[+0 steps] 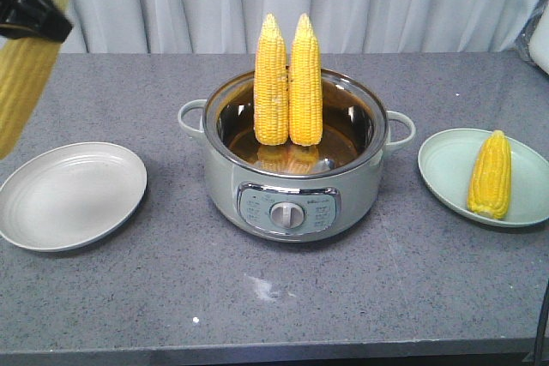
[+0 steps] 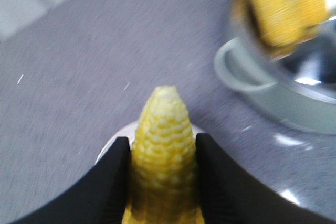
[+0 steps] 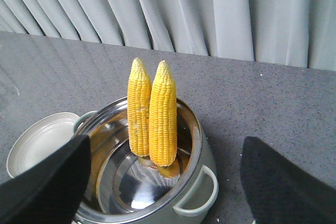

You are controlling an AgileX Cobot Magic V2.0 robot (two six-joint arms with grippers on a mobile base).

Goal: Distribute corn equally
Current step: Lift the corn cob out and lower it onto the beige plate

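Front view: your left gripper (image 1: 34, 10) is closed around one cob (image 1: 21, 83), gripping it across its width near the upper end. The cob hangs high at the left edge of the frame. Its long axis is steep, leaning outward as it goes down, and the frame cuts off its lower end.

Left wrist view: the tapered tip sticks out past the two dark fingers, and a sliver of pale plate rim shows just behind it.

The relation to watch is vertical. The empty plate (image 1: 73, 195) lies directly below the held cob, with its middle a little inward, toward the pot (image 1: 292, 203). The cob is well clear of the plate surface and touches nothing but the fingers. To lie flat it probably has to swing from steep to level as it goes down, or the lower end will meet the plate first.

The other corn is placed as follows:
- Two cobs (image 1: 271, 83) (image 1: 305, 83) stand upright side by side in the pot, touching, points up.
- One cob (image 1: 491, 173) lies on the right plate (image 1: 446, 165), point away from you.

Right wrist view: your right gripper (image 3: 167, 140) is spread wide and holds nothing. It faces the pot's two cobs from above and is the nearer arm for them.
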